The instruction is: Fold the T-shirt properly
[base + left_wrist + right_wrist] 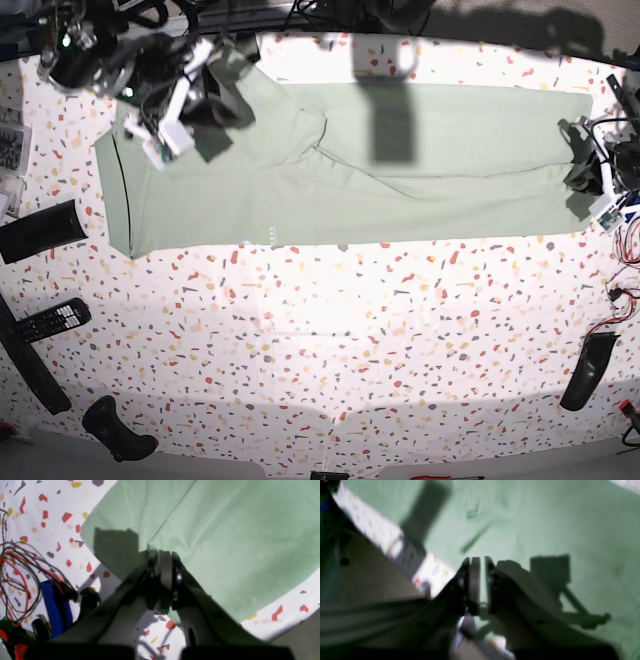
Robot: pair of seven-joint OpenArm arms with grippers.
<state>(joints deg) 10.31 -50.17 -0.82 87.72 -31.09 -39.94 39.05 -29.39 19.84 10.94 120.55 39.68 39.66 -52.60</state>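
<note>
— The T-shirt lies stretched long across the speckled surface; the left claw hovers shut and empty above its end.

— And the right claw gapes narrowly, holding nothing either.

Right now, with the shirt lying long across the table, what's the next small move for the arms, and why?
Probably keep the left arm still and move the right arm over the middle of the cloth. The left gripper is shut on nothing above the T-shirt edge, while the right gripper shows a narrow gap with nothing pinched, and the shirt lies flat on the table.
</note>
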